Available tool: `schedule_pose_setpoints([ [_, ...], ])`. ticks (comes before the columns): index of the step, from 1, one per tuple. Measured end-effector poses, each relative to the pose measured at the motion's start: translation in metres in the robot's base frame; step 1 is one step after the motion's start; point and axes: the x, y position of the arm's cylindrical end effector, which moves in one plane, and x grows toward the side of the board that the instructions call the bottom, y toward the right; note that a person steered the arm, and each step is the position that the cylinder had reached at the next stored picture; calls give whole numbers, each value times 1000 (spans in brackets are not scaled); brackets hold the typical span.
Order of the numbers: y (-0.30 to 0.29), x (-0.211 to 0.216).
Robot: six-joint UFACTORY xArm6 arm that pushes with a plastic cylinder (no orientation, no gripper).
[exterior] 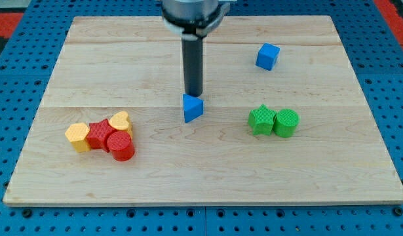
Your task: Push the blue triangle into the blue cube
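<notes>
The blue triangle (192, 108) lies near the middle of the wooden board (208, 164). The blue cube (267, 56) sits apart from it, toward the view's upper right. My tip (194, 94) stands just above the triangle's top edge in the view, touching it or nearly so. The dark rod rises from there to the arm's end at the view's top.
A green star (261, 120) and a green cylinder (286, 122) sit together right of the triangle. At the left lies a cluster: a yellow hexagon (78, 136), a red block (101, 134), a yellow heart (120, 120) and a red cylinder (122, 147).
</notes>
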Motion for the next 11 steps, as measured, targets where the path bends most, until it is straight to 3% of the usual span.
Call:
schedule_pose_setpoints([
  [1,-79,22],
  [2,-64,37],
  [3,7,46],
  [5,16,61],
  [7,25,16],
  [9,25,8],
  [11,89,-51],
])
